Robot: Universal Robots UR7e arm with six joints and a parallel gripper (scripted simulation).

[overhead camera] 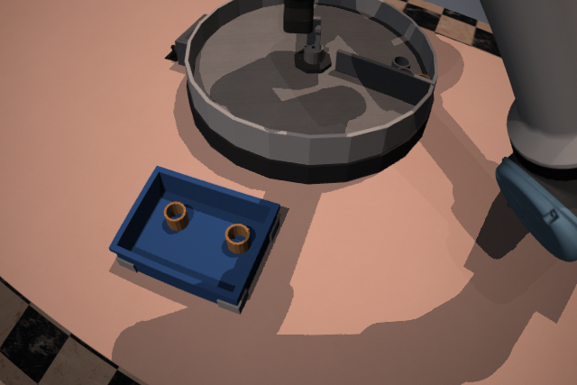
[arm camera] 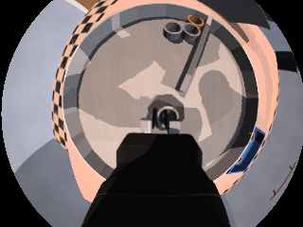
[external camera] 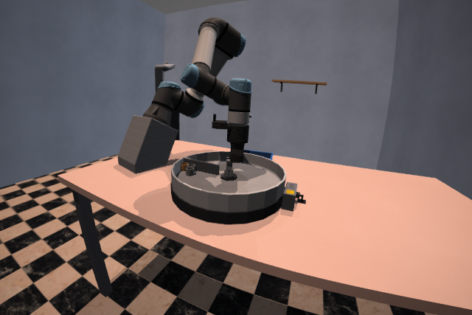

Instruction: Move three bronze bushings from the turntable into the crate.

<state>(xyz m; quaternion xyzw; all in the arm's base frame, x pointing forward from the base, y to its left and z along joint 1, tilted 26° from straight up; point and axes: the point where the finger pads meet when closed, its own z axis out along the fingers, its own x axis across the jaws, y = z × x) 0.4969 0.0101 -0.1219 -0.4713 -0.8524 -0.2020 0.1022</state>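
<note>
Gripper (overhead camera: 314, 42) (external camera: 228, 164) (arm camera: 159, 113) looks partly open at the hub (overhead camera: 305, 64) (external camera: 228, 177) (arm camera: 167, 100), holding nothing, probably there for turning. Two bronze bushings sit in the crate (overhead camera: 196, 192) (external camera: 262, 153) (arm camera: 261, 137); the third (overhead camera: 423, 76) (external camera: 184, 167) (arm camera: 195, 21) is tucked by the divider (overhead camera: 381, 77) (external camera: 201, 165) (arm camera: 191, 61), kinda boxed in.

A blue crate (overhead camera: 186, 242) (external camera: 262, 153) (arm camera: 235, 169) is seen with two orange-brown bushings inside. The turntable (overhead camera: 279, 142) (external camera: 236, 203) (arm camera: 72, 95) is coloured grey above a black base band. The table (overhead camera: 372, 250) (external camera: 362, 227) (arm camera: 78, 175) is finished in salmon pink; the floor (overhead camera: 34, 343) (external camera: 37, 235) (arm camera: 58, 111) is checkered in black and beige. The walls (external camera: 297, 37) are tinted blue-grey.
</note>
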